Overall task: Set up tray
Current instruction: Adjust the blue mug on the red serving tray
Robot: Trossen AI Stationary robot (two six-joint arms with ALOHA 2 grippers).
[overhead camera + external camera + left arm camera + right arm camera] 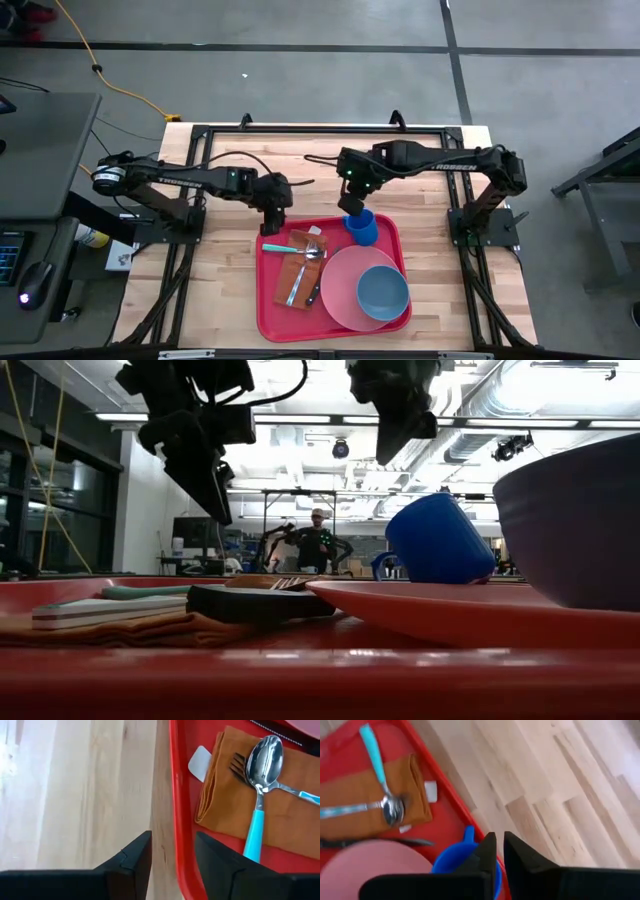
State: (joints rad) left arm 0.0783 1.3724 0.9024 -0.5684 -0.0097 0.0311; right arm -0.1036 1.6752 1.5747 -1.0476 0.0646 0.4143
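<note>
Red tray (270,300) sat at table's (220,300) front centre, left gripper (273,226) above its far-left corner, fingers apart around nothing, right gripper (354,208) closed, seemingly just above blue cup (363,228), holding nothing.

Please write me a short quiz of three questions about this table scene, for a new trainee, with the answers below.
1. True or false: the blue bowl sits on the pink plate.
2. Which item lies on the brown napkin? A) the spoon B) the blue cup C) the bowl
3. Fill in: the blue cup stands in a corner of the red ____.

Key
1. True.
2. A: the spoon, with a fork partly under it.
3. Tray; the right end effector hovers shut above the cup.
</note>
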